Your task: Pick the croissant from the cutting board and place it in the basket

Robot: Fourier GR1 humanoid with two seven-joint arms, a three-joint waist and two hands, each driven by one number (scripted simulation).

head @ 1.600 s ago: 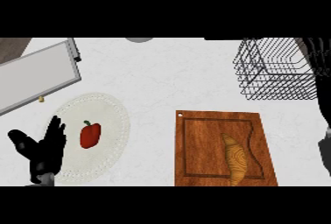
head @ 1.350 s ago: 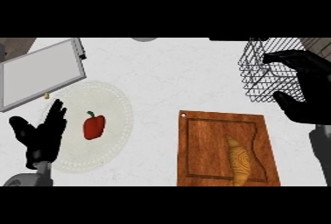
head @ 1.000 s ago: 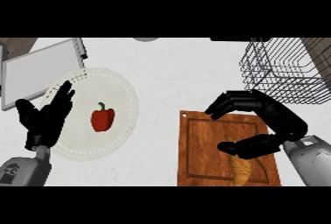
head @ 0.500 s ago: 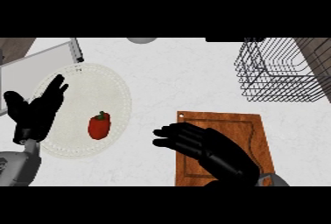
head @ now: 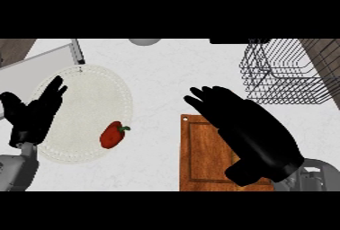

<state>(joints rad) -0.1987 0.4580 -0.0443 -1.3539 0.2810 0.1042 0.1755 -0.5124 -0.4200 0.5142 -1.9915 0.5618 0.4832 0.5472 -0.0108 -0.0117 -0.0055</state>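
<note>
My right hand (head: pixel 249 130) lies flat over the wooden cutting board (head: pixel 203 166), fingers straight and pointing up-left past the board's top edge. It covers most of the board, and the croissant is hidden under it or out of sight. The black wire basket (head: pixel 282 72) stands at the upper right, apart from the hand. My left hand (head: pixel 33 114) rests open at the left edge, fingers up, over the rim of the white plate (head: pixel 79 99).
A red bell pepper (head: pixel 111 134) lies on the white plate's lower right part. A grey tray (head: pixel 33 67) sits at the upper left behind the plate. A grey round object (head: pixel 145 41) shows at the top edge.
My right hand came down from near the basket and spread out flat over the cutting board, hiding the croissant. The view stayed still, and the left hand stayed open at the left.
</note>
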